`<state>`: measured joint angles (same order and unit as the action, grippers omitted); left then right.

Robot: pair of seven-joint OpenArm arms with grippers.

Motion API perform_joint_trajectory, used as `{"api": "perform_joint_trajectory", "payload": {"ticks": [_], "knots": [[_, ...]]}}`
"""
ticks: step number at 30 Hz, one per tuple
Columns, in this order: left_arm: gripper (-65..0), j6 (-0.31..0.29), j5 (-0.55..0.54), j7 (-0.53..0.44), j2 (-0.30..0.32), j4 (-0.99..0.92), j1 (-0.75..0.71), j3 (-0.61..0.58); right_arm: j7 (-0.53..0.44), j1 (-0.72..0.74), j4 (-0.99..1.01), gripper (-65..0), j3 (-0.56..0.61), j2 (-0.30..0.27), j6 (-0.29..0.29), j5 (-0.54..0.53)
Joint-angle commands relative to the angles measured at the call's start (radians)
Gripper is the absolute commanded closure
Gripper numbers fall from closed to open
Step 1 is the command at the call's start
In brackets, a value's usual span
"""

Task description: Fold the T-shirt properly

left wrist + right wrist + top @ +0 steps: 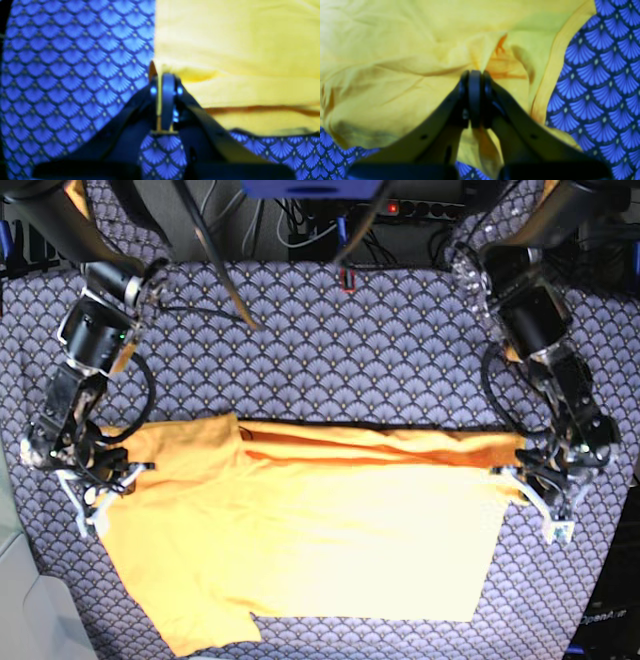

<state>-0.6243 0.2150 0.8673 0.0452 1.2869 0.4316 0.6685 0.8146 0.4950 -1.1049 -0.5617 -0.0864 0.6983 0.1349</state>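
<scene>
Fabric of the T-shirt (300,530), spread across the lower middle of the base view, looked light, soft and limp to us. We judged its edges the best hold: left hand (545,480) and right hand (95,480) were each pinched shut on one.

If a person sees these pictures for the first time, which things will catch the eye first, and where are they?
First is the big orange-yellow T-shirt, spread across the middle of the blue scallop-patterned cloth, its far edge folded over into a band. Next are the two dark arms at the shirt's ends: the left tool is shut on the edge at the base view's right, and the right tool is shut on bunched fabric at its left.
</scene>
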Motion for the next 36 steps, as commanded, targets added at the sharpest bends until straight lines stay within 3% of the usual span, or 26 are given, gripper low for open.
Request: {"api": "perform_joint_trajectory", "payload": {"ticks": [1, 17, 21, 36], "knots": [[0.0, 0.002, -0.007, -0.032, 0.008, 0.017, 0.040, -0.003, -0.021, 0.037, -0.017, -0.5, 0.002, -0.014, 0.000, -0.010], [0.0, 0.002, 0.002, -0.038, 0.018, -0.069, 0.092, -0.003, -0.021, 0.113, -0.017, -0.6, 0.085, -0.020, 0.000, -0.010], [0.0, 0.002, 0.002, -0.087, 0.018, -0.102, 0.097, -0.003, -0.021, 0.136, -0.017, -0.6, 0.085, -0.022, 0.000, -0.008], [0.0, 0.002, 0.002, -0.141, 0.038, -0.223, 0.189, -0.003, -0.103, 0.216, 0.164, -0.7, 0.082, -0.105, 0.000, -0.014]]}}
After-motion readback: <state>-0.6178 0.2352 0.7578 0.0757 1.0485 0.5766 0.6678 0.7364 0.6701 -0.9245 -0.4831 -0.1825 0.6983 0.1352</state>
